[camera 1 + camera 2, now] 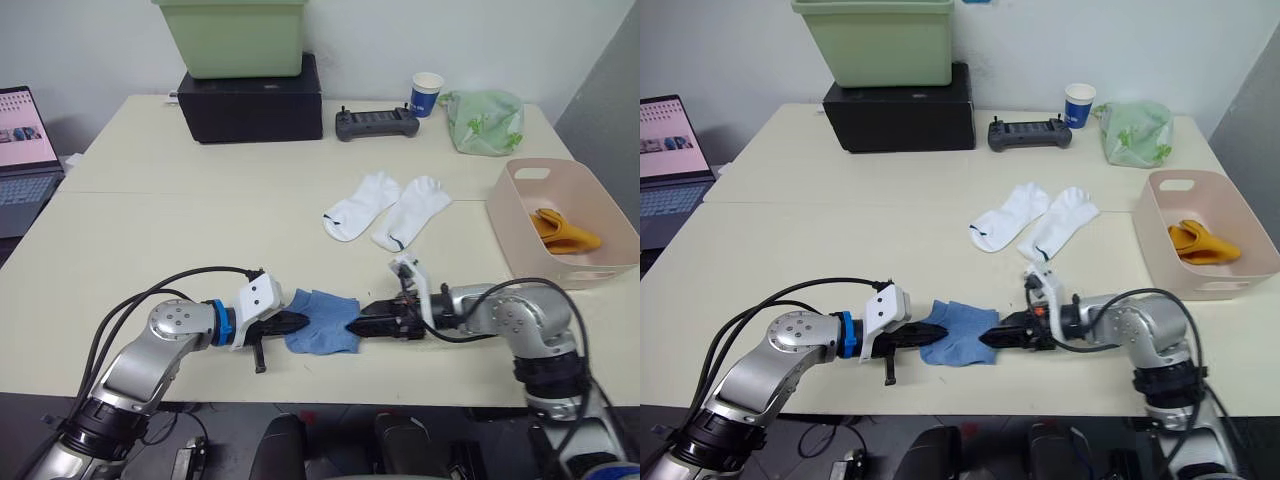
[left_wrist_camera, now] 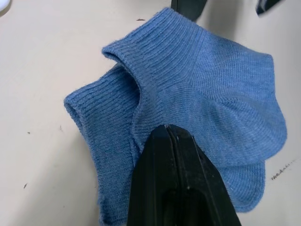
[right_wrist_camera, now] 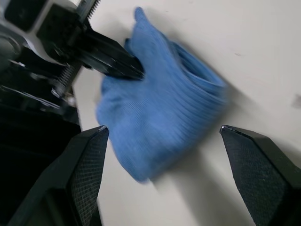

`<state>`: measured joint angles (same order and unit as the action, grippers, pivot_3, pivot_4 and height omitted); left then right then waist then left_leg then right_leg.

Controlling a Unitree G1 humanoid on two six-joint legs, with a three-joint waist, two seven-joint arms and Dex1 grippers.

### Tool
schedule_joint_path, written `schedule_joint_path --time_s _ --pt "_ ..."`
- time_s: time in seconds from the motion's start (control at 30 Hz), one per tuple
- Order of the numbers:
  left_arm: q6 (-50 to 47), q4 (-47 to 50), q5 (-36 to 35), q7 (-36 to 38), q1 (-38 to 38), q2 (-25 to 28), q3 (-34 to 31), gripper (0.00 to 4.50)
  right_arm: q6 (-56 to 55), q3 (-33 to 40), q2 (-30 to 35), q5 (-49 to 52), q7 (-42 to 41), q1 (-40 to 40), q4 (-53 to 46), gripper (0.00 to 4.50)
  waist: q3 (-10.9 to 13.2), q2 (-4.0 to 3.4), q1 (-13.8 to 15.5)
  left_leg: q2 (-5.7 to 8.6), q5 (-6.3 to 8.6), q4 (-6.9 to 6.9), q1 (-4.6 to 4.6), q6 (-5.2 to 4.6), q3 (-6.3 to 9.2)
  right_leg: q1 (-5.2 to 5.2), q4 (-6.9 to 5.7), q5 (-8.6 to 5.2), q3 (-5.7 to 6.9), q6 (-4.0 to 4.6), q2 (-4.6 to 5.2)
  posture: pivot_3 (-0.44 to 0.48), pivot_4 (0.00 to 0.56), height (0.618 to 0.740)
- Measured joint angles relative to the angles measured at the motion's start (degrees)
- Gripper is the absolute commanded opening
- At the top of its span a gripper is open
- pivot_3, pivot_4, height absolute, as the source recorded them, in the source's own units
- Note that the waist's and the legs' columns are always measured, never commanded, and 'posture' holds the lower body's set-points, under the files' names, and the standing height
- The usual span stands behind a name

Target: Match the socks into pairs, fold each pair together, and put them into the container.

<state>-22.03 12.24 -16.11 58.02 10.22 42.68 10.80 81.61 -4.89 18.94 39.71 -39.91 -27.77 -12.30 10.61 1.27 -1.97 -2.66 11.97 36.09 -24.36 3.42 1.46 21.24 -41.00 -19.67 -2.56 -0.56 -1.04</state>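
While our 2 arms meet near the front edge of the table (image 1: 150, 230), the 2 blue socks (image 1: 322, 321) lie there in a stacked, folded bundle between them. Our left gripper (image 1: 297, 322) has its fingers pressed together, their tips on the bundle's left edge; in the left wrist view the closed fingers (image 2: 176, 188) lie over the knit, and we cannot tell whether any fabric is pinched between them. Our right gripper (image 1: 357, 327) stands wide open: in the right wrist view its 2 pads (image 3: 87, 165) sit far apart with the blue bundle between and ahead of them, holding nothing.

Farther back, near the table's middle, 2 white socks (image 1: 385, 208) lie flat side by side, touching. To our right stands the pink basin (image 1: 610, 272), and inside it rest the orange socks (image 1: 562, 231), folded together.

Along the far side we see a green bin (image 1: 232, 35) on top of a black box (image 1: 250, 103), a black controller (image 1: 376, 123), a blue and white paper cup (image 1: 427, 94) and a pale green bag (image 1: 484, 121). A laptop (image 1: 25, 155) sits open at the far left.
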Motion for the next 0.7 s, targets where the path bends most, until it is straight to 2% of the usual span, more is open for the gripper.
schedule_joint_path --time_s 0.23,0.3,0.33,0.4,0.7 --pt "-0.5 0.6 -0.1 -0.7 -0.5 -0.2 -0.2 0.00 3.8 2.4 -10.7 0.3 5.1 -2.5 6.7 4.12 0.0 -0.01 0.0 -0.01 0.00 -0.01 -0.01 0.00 -0.01 0.03 0.00 0.00 0.00 0.00 0.01 0.000 0.150 0.740" --pt "-1.0 1.2 -0.4 -1.2 -1.1 -0.2 -0.6 0.00 3.4 2.5 -11.4 0.2 5.3 -2.7 8.1 4.12 0.0 0.00 0.0 0.01 0.00 -0.01 -0.01 0.00 -0.03 0.03 0.01 0.00 -0.03 0.00 0.02 0.000 0.150 0.740" --pt "-1.3 1.5 -0.5 -1.3 -1.5 -0.2 -1.0 0.00 3.1 2.5 -11.3 0.2 5.2 -2.7 8.3 3.94 0.0 -0.01 0.0 0.01 0.00 -0.01 -0.01 0.00 -0.03 0.03 0.02 0.00 -0.03 0.00 0.03 0.000 0.150 0.740" --pt "-1.6 2.2 -0.9 -1.8 -2.9 -0.2 -2.2 0.00 1.7 1.8 -10.5 -0.1 5.1 -2.7 8.5 3.48 0.0 -0.01 0.0 0.00 0.00 -0.01 -0.01 0.00 -0.03 0.04 0.02 0.00 -0.02 0.00 0.03 0.000 0.150 0.740" --pt "-4.0 4.4 -3.1 -3.5 -5.4 -0.5 -4.4 0.00 -2.9 -1.8 -6.7 -0.4 4.5 -2.6 8.4 0.23 0.0 0.00 -0.2 -0.02 0.01 -0.02 -0.02 -0.01 -0.03 0.07 0.01 0.00 -0.03 -0.01 0.01 0.000 0.150 0.740"
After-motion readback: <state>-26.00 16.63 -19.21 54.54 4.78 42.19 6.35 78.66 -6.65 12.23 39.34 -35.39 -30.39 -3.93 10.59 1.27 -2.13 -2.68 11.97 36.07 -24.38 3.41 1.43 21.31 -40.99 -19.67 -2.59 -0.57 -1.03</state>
